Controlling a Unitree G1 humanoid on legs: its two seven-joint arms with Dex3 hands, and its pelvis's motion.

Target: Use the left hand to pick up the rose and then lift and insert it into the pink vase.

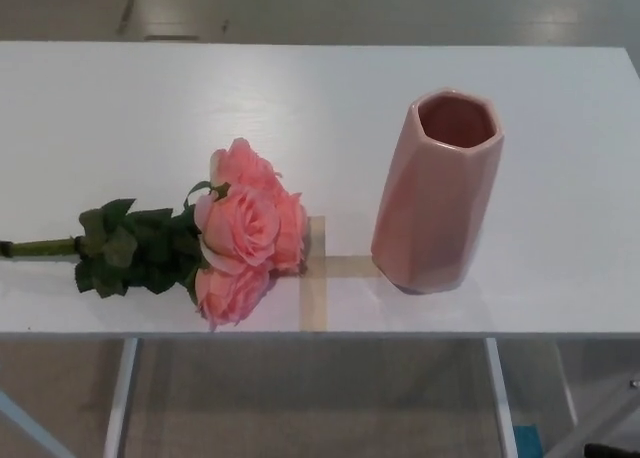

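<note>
Spanning nearly the whole width of the frame, the white table (120, 108) fills the upper and middle part of the picture, its front edge running across the lower third; below that edge its pale metal legs (120, 393) and a grey floor (320, 398) show through. Next in size, the pink vase (437, 193) stands upright right of centre, a faceted glossy vessel with its open mouth turned up and slightly toward the upper edge of the frame, its base set near the table's front edge. Left of centre lies the rose (245, 228), really a small bunch of three salmon-pink blooms on their side on the table, one toward the middle of the frame, one in the centre of the cluster and one lowest, close to the front edge. Dark green leaves (130, 250) spread out to the left of the blooms, and a green stem (40, 246) runs on from them to the left border of the picture. The blooms are near the vase but apart from it. Between them, a cross of tan tape (318, 268) is stuck to the table, one strip running toward the front edge and the other reaching the foot of the vase. The left hand does not appear anywhere in the frame, and only a dark tip of the right hand shows in the bottom right corner, so nothing holds the rose.
</note>
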